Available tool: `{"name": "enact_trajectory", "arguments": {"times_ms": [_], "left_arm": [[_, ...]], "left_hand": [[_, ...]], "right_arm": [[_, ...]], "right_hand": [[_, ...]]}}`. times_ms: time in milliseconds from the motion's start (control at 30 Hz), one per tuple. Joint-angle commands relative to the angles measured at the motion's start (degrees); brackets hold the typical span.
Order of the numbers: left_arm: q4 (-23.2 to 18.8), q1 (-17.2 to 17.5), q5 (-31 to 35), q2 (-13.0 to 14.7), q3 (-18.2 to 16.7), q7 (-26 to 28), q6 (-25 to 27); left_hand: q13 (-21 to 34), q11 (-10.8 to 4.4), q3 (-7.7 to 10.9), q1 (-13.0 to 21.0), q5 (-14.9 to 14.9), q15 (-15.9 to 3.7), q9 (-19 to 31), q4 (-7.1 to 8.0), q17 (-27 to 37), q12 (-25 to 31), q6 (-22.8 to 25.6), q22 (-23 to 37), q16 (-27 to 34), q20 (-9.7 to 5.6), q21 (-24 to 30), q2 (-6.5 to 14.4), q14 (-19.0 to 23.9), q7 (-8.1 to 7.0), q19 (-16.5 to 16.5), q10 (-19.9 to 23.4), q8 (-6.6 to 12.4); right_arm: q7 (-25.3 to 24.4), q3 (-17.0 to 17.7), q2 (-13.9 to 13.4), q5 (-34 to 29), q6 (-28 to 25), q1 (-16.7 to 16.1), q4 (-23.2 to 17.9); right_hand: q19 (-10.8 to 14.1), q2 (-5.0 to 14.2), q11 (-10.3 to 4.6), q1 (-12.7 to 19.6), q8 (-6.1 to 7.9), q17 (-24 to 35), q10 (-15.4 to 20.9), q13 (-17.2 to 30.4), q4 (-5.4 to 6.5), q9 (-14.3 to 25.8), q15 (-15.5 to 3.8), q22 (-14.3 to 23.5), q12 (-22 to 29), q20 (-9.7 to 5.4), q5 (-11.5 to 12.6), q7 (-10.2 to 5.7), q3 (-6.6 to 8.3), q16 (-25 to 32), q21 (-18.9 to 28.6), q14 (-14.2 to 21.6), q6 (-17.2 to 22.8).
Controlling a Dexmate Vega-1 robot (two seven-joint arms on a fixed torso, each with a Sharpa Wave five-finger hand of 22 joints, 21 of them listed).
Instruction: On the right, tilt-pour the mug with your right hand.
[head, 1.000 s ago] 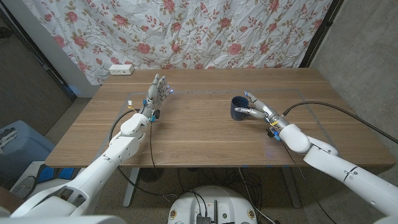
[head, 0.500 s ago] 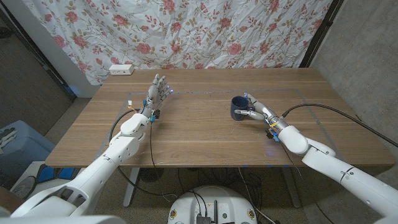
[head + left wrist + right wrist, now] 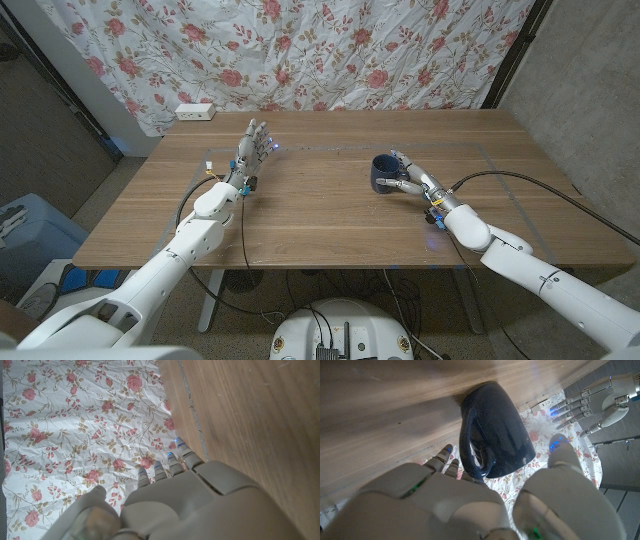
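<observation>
A flowered curtain (image 3: pixel 300 50) hangs across the back at 12 o'clock, behind a wooden counter (image 3: pixel 330 215) that spans the middle of the head view. Grey wall stands at 3 o'clock, and a blue bin (image 3: pixel 25 240) sits on the floor at 9 o'clock, off the counter's left end.

The robot's left arm (image 3: pixel 180 260) reaches in from 7 o'clock and its right arm (image 3: pixel 540 275) from 5 o'clock, a black cable (image 3: pixel 530 175) trailing over the counter beside the right one.

The left hand (image 3: pixel 245 160) is raised over the counter at about 10 o'clock from centre, its fingers (image 3: pixel 262 135) straight and slightly spread, holding nothing; in the left wrist view the fingertips (image 3: pixel 170 462) point toward the curtain.

The right hand (image 3: pixel 415 180) sits at about 2 o'clock from centre, against the right side of a dark blue mug (image 3: pixel 384 173). The mug stands on the counter, right of centre, mouth up in the head view. In the right wrist view the mug (image 3: pixel 495 430) shows its handle (image 3: pixel 467 445) turned toward the hand (image 3: pixel 465 505), with fingers (image 3: pixel 445 457) reaching at the handle on one side and the thumb (image 3: pixel 560 455) alongside the mug's body on the other. Whether they actually press on the mug cannot be told.

A white power strip (image 3: pixel 196 111) lies on the counter's far left corner at 11 o'clock.
</observation>
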Motion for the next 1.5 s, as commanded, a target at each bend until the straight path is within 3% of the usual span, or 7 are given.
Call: {"name": "enact_trajectory", "arguments": {"times_ms": [33,300,400,800,1133,1500], "left_arm": [[0.1,0.0,0.0,0.0,0.0,0.1,0.0],[0.1,-0.1,0.0,0.0,0.0,-0.2,0.0],[0.1,-0.1,0.0,0.0,0.0,-0.2,0.0],[0.1,-0.1,-0.1,0.0,0.0,-0.2,0.0],[0.1,0.0,0.0,0.0,0.0,0.0,0.0],[0.1,0.0,0.0,0.0,0.0,0.0,-0.1]], "left_hand": [[0.3,-0.37,0.35,-0.2,0.4,-0.18,0.1,0.06,0.3,0.2,-0.2,0.2,0.3,-0.03,0.3,6.8,0.5,-0.38,0.5,-0.2,0.35],[0.3,-0.35,0.35,-0.2,0.4,-0.18,0.1,0.06,0.3,0.2,-0.2,0.2,0.3,-0.02,0.3,6.8,0.4,-0.37,0.5,-0.2,0.35],[0.3,-0.31,0.35,-0.2,0.4,-0.13,0.1,0.06,0.3,0.2,-0.2,0.2,0.3,-0.03,0.3,6.8,0.4,-0.39,0.5,-0.3,0.35],[0.3,-0.33,0.34,-0.2,0.4,-0.21,0.1,0.06,0.3,0.2,-0.1,0.2,0.3,-0.01,0.3,6.8,0.4,-0.38,0.5,-0.3,0.4],[0.3,-0.34,0.34,-0.2,0.4,-0.22,0.1,0.06,0.3,0.2,-0.1,0.2,0.3,-0.03,0.3,6.8,0.4,-0.38,0.5,-0.2,0.37],[0.3,-0.3,0.35,-0.2,0.4,-0.22,0.1,0.06,0.3,0.2,-0.2,0.2,0.3,-0.04,0.3,6.8,0.5,-0.35,0.5,-0.2,0.37]], "right_arm": [[-1.7,-0.7,2.0,0.2,2.1,0.9,3.2],[-4.6,-0.9,3.2,-1.3,3.5,1.2,4.8],[-5.5,-1.1,3.6,-2.0,3.9,1.4,5.3],[-8.7,-2.0,5.4,-4.2,5.0,2.3,7.6],[-10.5,-2.5,6.9,-4.6,6.0,3.3,9.6],[-12.2,-2.5,7.5,-4.8,5.8,3.2,10.0]], "right_hand": [[1.5,-0.31,-0.11,1.7,1.11,0.0,2.0,0.2,-0.07,0.4,-0.42,0.2,0.7,-0.35,0.5,0.07,-0.56,0.7,0.6,1.2,1.8],[4.5,-0.35,-0.7,3.9,3.67,-0.1,6.2,0.4,0.14,0.5,-1.91,0.2,1.3,-1.14,1.1,-1.26,-2.25,1.6,0.8,4.5,6.7],[6.0,-0.23,-1.13,5.1,4.16,-0.2,8.0,0.4,0.09,0.5,-2.52,0.2,1.6,-1.48,1.4,-0.86,-2.62,2.0,1.0,6.1,7.5],[10.8,0.14,-1.69,10.6,6.48,-0.4,14.0,0.4,-0.19,0.5,-4.17,0.2,2.4,-3.12,2.6,-0.8,-2.77,3.0,1.3,10.8,12.4],[13.0,0.41,-2.42,12.2,7.8,-0.3,17.6,0.4,0.31,0.6,-5.27,0.2,2.9,-3.64,2.9,-0.91,-3.16,3.7,1.2,13.8,15.4],[14.9,1.22,-3.54,13.3,10.45,-0.1,22.7,0.8,0.96,0.7,-7.18,0.2,3.8,-4.28,2.8,-1.15,-3.97,4.9,0.9,17.4,21.2]]}}
